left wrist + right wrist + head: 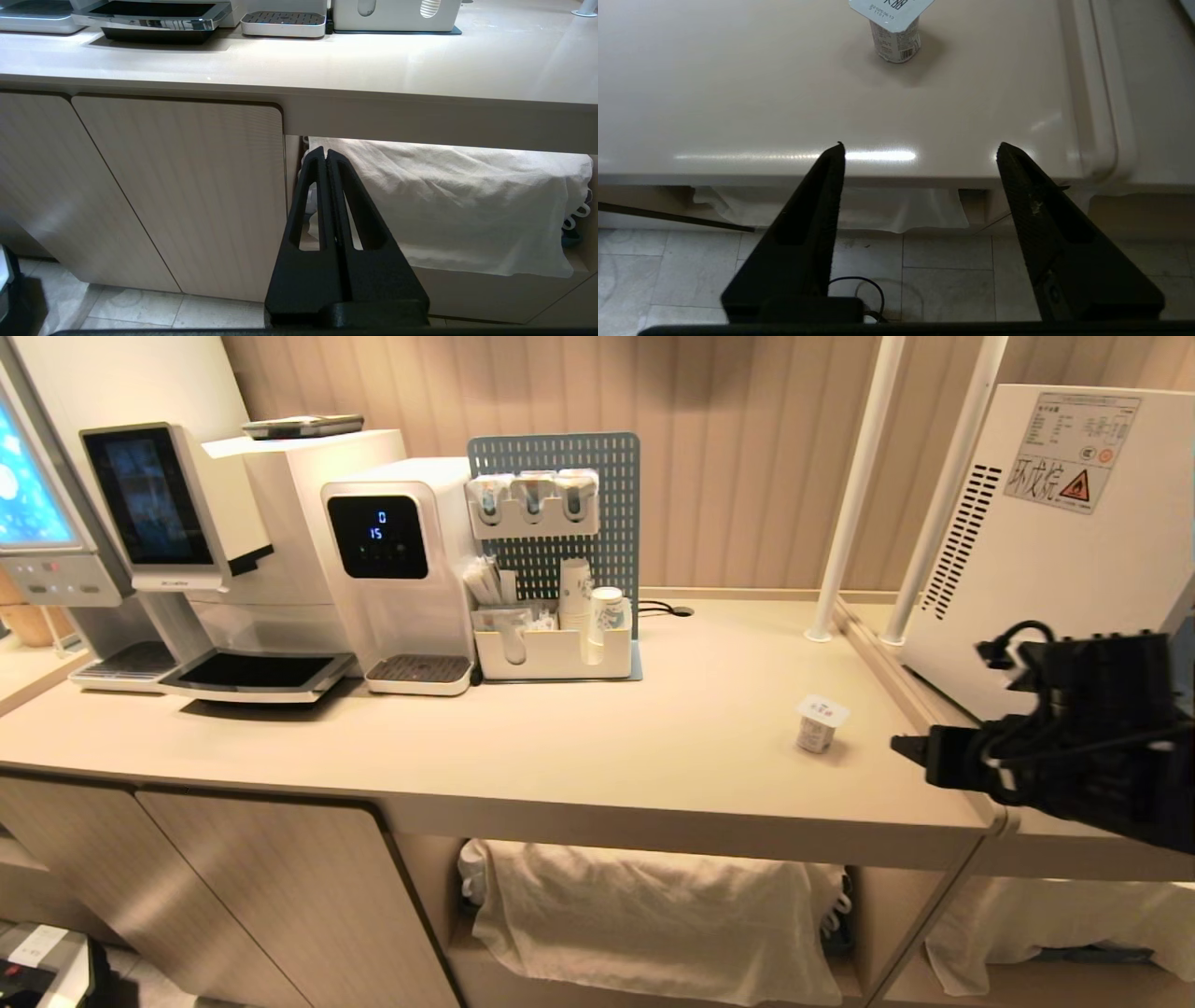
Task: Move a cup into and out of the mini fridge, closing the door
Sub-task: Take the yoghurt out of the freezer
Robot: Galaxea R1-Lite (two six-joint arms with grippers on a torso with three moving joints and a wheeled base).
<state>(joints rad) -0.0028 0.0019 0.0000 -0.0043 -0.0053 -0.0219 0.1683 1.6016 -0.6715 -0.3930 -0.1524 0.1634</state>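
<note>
While the cup (pixel 822 723) stands upright on the counter (pixel 560 747), right gripper (pixel 920 154) gapes empty; left gripper (pixel 325 156) closed.

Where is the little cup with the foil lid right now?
In the head view the cup stands upright on the counter, toward the right, near the white mini fridge, untouched, with the open right hand just beyond its right side.

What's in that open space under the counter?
A crumpled white cloth hangs across the opening under the counter, beside the cabinet door. Whatever sits behind the cloth is covered.
</note>
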